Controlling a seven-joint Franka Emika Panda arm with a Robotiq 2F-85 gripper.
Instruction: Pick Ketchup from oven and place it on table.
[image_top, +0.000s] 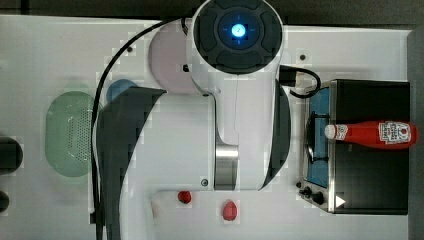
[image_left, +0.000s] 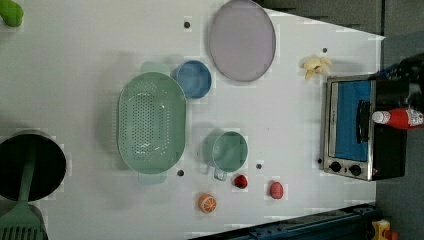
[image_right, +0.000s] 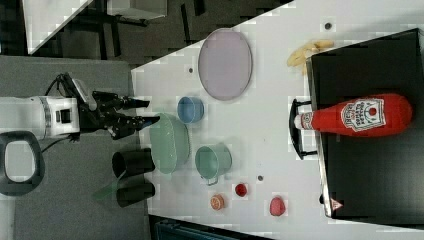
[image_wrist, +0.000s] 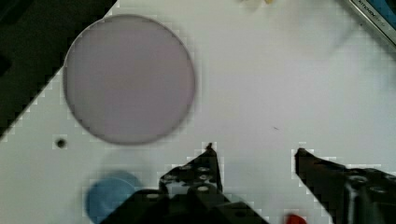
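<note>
Tabletop (image_left: 90, 45) white and broad carries everything, and the oven (image_right: 370, 165) sits at one end of it, well away from the gripper (image_right: 145, 111), whose two fingers stand apart with nothing between them. The gripper hangs above the tabletop, over the middle of the clutter. The ketchup (image_right: 357, 116) lies on its side on the oven's black roof, not inside it, cap pointing out over the door handle towards the gripper's end of the tabletop.

Judging from this, the reach has not begun, and the risks lie in the bottle's pose. A round bottle lying flat may roll off the roof if one finger nudges it before the other closes, and a pinch across the soft plastic body could squeeze it or let it slip. Coming in too low could knock the roof or the handle.

Between the gripper and the oven lies mostly bare tabletop, so the way looks open. Below and around the gripper are a green colander (image_left: 151, 122), a lilac plate (image_wrist: 129, 78), a green mug (image_left: 227, 151), a blue bowl (image_left: 193, 79), and, smaller, two red fruits (image_left: 276, 190) and an orange slice (image_left: 207, 203). A banana-like piece (image_left: 316, 65) lies close beside the oven. Any of these could crowd the setting-down spot.
</note>
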